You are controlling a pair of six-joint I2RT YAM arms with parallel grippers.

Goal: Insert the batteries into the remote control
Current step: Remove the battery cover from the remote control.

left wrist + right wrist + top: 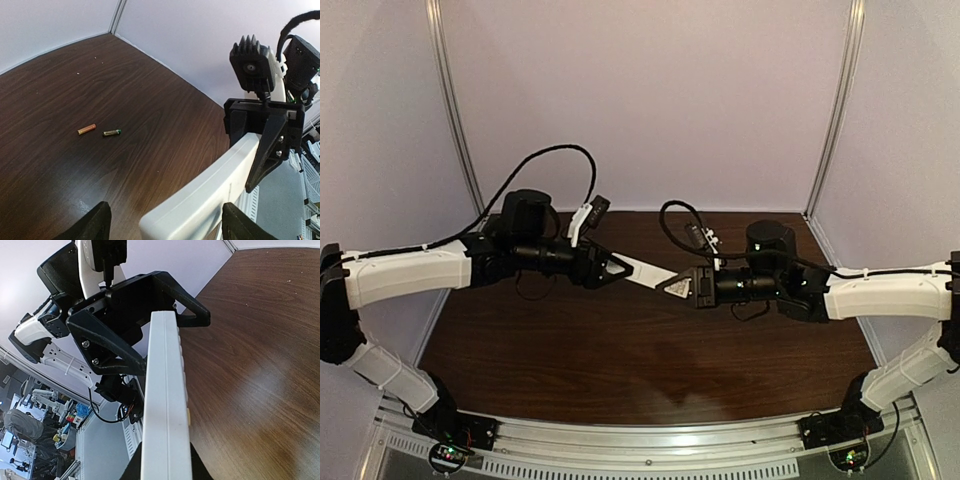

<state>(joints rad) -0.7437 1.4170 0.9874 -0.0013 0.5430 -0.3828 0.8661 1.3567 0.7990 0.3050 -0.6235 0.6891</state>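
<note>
Remote control (165, 405) clamped in right gripper (672, 285), left gripper (625, 268) spread around it

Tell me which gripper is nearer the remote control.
Right. The right gripper is clamped on one end of the remote control; the left gripper stands open around the other end.

Walls (650, 100): pale lilac panels, plain.
Corner posts (455, 110): slim aluminium uprights.
Table (620, 370): dark wood grain, glossy.
Beyond: possibly a cluttered workshop (45, 420), blurred.

White-shelled arm links (405, 275), black joints and wrists, looping black cables (560, 152), black triangular hands (620, 268), silver screws (96, 361)
</note>
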